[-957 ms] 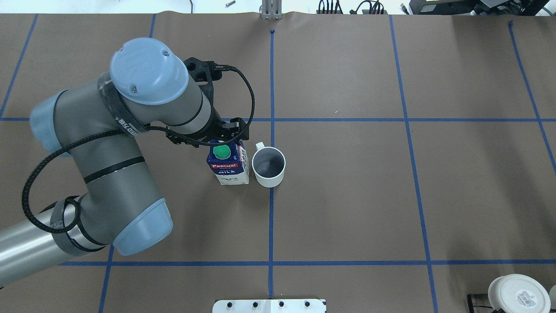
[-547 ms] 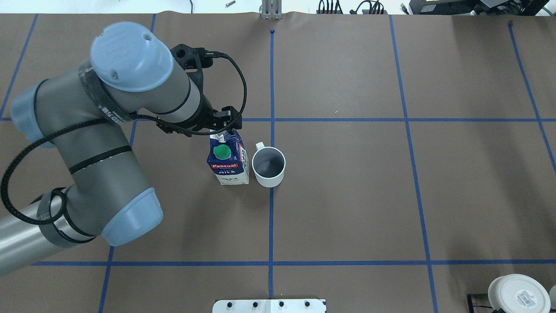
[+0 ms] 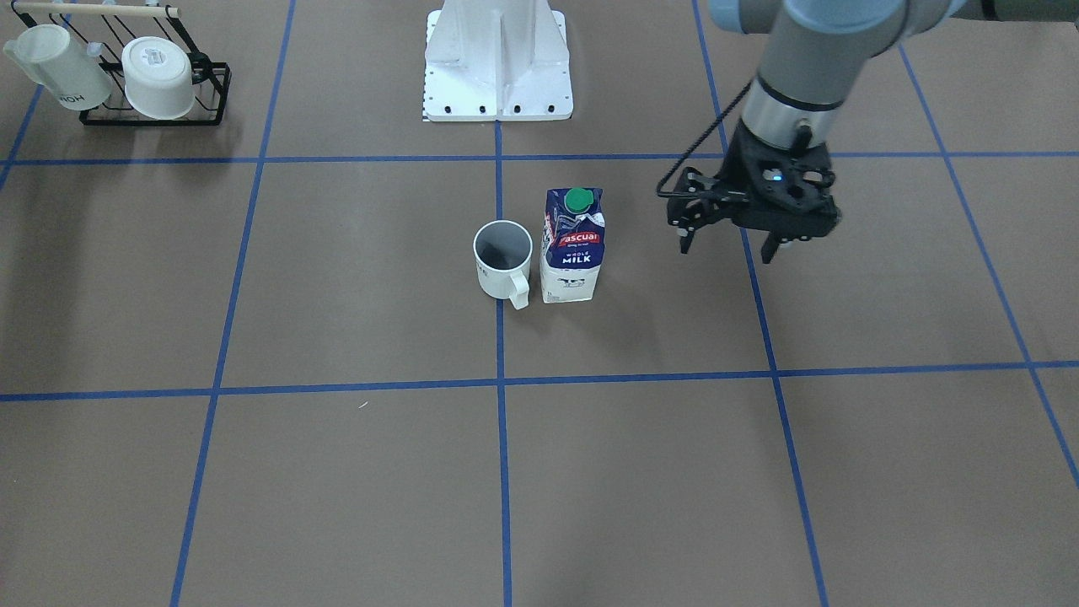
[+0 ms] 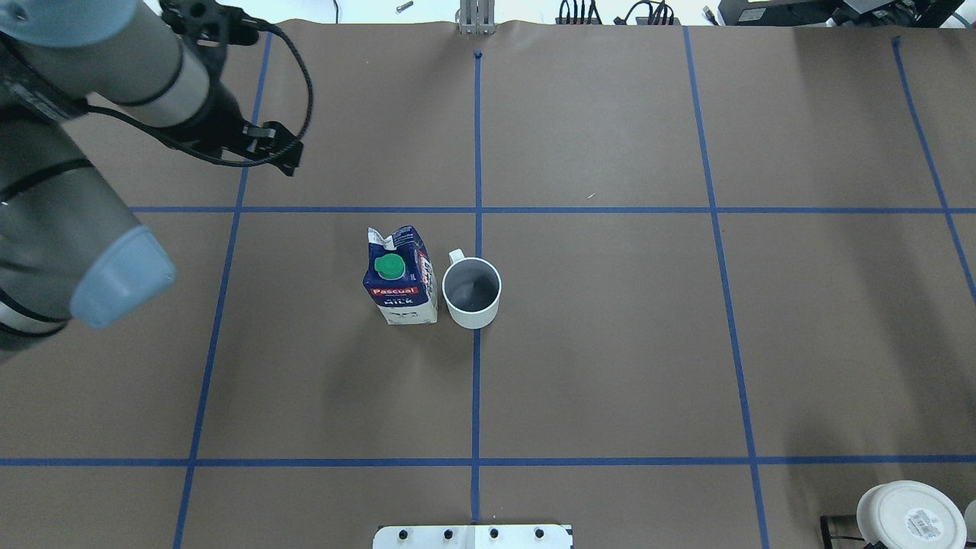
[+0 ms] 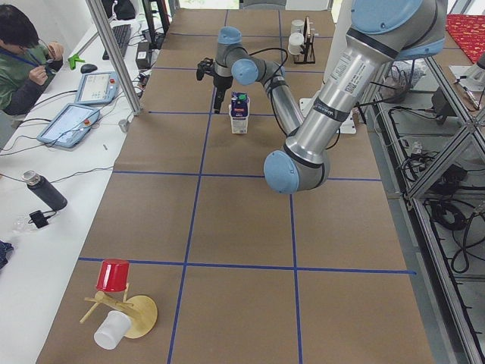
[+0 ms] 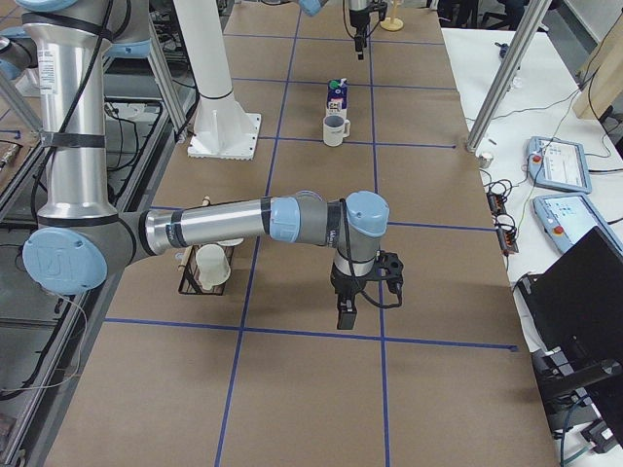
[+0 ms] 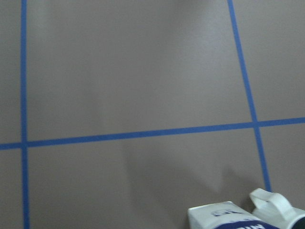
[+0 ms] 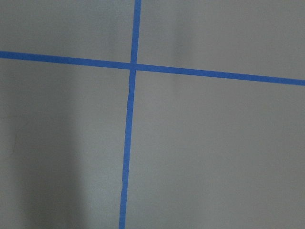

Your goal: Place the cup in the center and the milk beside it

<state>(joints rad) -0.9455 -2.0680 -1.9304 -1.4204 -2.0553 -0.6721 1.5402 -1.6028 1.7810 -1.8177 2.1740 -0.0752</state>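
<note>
Brown center patch (image 4: 499,347) is carrying both items now. Cup (image 4: 472,292) is sitting upright right on the blue tape line (image 4: 476,389), handle pointing toward the operators' side. Milk (image 4: 400,278) is standing upright just beside it, on the robot's left, green cap on. I can't tell whether carton and handle are touching or just clear of each other.

Left gripper (image 3: 727,251) is hanging above bare table, well apart from the milk, fingers spread and carrying nothing. Right gripper (image 6: 365,302) is parking well above the table far from both items. It is only showing in the side view, so I can't tell whether its fingers are spread or pressed together.

Judging from the layout, both placements are looking done. Nothing is looking left except getting the left arm clear, and I'm seeing no tipping risk.
</note>
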